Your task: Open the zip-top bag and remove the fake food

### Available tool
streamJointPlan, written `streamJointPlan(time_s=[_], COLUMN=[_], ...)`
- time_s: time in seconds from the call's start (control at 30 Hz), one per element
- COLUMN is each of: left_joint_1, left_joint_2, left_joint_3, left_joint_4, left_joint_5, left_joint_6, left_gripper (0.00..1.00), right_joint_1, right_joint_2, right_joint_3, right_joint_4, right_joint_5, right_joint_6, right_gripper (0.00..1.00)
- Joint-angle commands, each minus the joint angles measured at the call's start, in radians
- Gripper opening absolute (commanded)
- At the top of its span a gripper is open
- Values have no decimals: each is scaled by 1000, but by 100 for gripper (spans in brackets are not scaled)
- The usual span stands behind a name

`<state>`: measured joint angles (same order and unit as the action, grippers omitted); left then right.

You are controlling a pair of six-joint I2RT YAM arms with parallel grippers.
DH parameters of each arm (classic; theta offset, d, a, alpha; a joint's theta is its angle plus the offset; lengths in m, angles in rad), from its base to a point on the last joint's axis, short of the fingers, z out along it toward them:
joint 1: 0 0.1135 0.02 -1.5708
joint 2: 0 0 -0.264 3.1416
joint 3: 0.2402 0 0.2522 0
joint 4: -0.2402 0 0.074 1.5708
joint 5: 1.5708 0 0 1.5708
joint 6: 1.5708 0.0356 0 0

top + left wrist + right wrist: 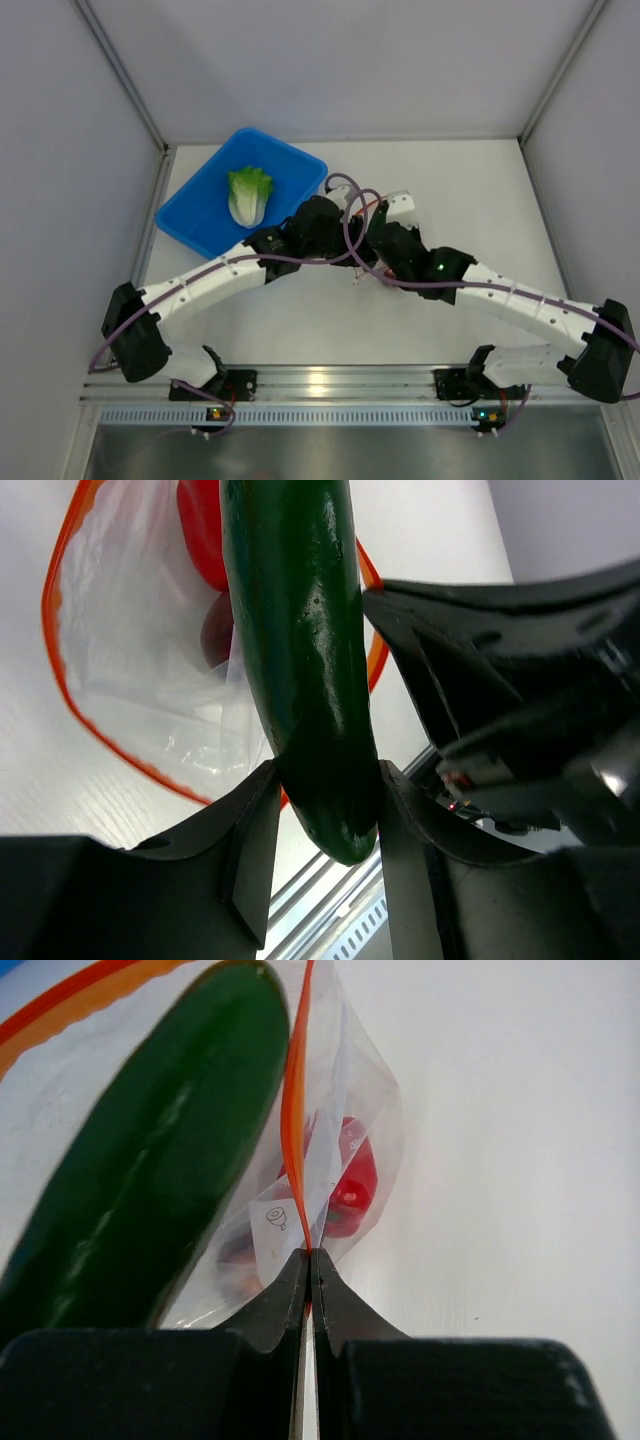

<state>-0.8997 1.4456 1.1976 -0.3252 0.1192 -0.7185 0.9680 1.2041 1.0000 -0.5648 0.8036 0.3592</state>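
Tabletop [480,200], white and walled on three sides, carries everything here. Both arms reach in from the near edge and meet over its middle, the left arm [210,275] from the left and the right arm [510,300] from the right, their wrists close together and hiding most of what lies under them from above.

At the back left sits a blue bin [190,215], turned at an angle. A lettuce [249,193] lies in it, alone, well apart from the bag.

The bag [130,680] lies on the table between the two wrists, clear and crinkled, its mouth spread into a wide loop edged by the orange-red strip [292,1110]. The right gripper [308,1260] is pinched tight on that strip, fingers pressed together with only plastic between them, holding one lip of the mouth upright.

The left gripper [325,810] is clamped on the cucumber [295,630], one finger on each side near its rounded end, which sits between the fingers. The cucumber runs lengthwise across the open mouth; whether its far end lies inside the bag I cannot tell.

Deeper in the bag lies the red pepper [200,530], and just beside it a dark purple piece [215,630], both behind the plastic.
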Motion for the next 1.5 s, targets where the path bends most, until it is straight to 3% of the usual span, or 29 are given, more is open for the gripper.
streamJointPlan(time_s=[0.0, 0.27, 0.53, 0.67, 0.77, 0.93, 1.13, 1.17, 1.23, 1.3, 1.37, 1.47], left_joint_1=[10, 35, 120, 179, 223, 392, 573, 591, 630, 654, 663, 663], left_joint_2=[-73, -135, -269, -295, -306, -258, -127, -87, -48, -1, 21, 19], left_joint_3=[-30, -35, -81, -96, -93, -93, -43, -35, -15, 0, 11, 29], left_joint_4=[-15, -121, -195, -206, -209, -210, -207, -207, -206, -206, -206, -204], left_joint_5=[30, -36, -333, -392, -406, -348, -268, -262, -269, -282, -296, -300], left_joint_6=[51, 122, 126, 117, 137, 175, 241, 241, 248, 241, 234, 232], left_gripper=[0, 0, 0, 0, 0, 0, 1, 7, 10, 27, 38, 42], right_joint_1=[-41, -143, -233, -244, -250, -250, -250, -250, -250, -252, -250, -252], right_joint_2=[-34, -54, -101, -118, -130, -150, -164, -166, -173, -184, -190, -195], right_joint_3=[8, 20, 5, -14, -26, -35, -43, -47, -54, -60, -70, -87], right_joint_4=[13, 14, 13, 13, 16, 20, 19, 28, 36, 46, 63, 80], right_joint_5=[2, -60, -119, -139, -153, -182, -202, -207, -221, -231, -257, -314], right_joint_6=[-20, -40, -60, -58, -57, -65, -68, -69, -74, -74, -78, -94], right_gripper=[0, 0, 0, 0, 0, 0, 0, 0, 0, 0, 0, 0])
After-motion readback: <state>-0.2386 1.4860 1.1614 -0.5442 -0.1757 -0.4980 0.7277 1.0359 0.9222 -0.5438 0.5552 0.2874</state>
